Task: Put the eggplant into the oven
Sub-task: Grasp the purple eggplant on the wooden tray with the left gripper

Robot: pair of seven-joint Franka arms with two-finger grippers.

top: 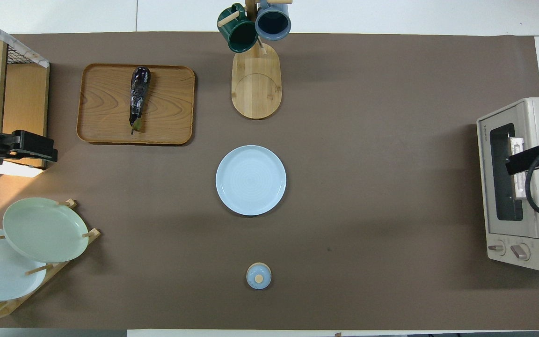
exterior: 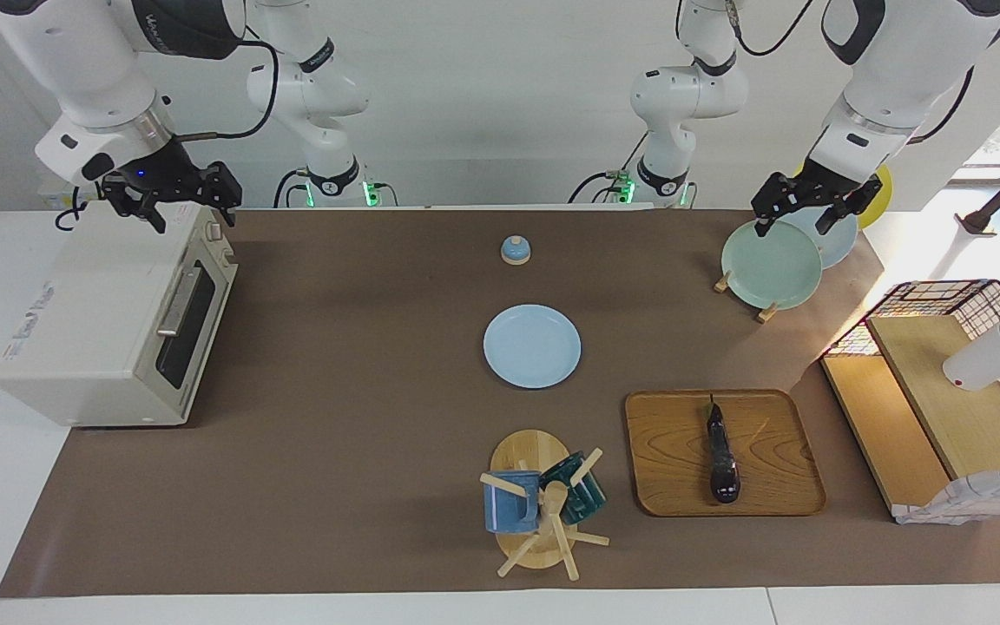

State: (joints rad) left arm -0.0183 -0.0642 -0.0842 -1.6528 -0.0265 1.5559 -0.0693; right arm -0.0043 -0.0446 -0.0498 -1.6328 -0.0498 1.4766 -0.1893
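Note:
The eggplant (exterior: 722, 456), slim and dark purple, lies on a wooden tray (exterior: 665, 451) toward the left arm's end of the table; it also shows in the overhead view (top: 137, 96) on the tray (top: 105, 103). The cream oven (exterior: 92, 321) stands at the right arm's end with its glass door shut; it also shows in the overhead view (top: 522, 187). My right gripper (exterior: 192, 213) hangs open and empty over the oven's top (top: 531, 159). My left gripper (exterior: 793, 224) hangs open and empty beside the plate rack, well apart from the eggplant (top: 40, 149).
A light blue plate (exterior: 532, 345) lies mid-table. A small blue lidded jar (exterior: 515, 250) sits nearer the robots. A mug tree (exterior: 543, 503) holds two mugs beside the tray. A plate rack with a green plate (exterior: 771, 265) and a wire shelf (exterior: 943, 391) stand at the left arm's end.

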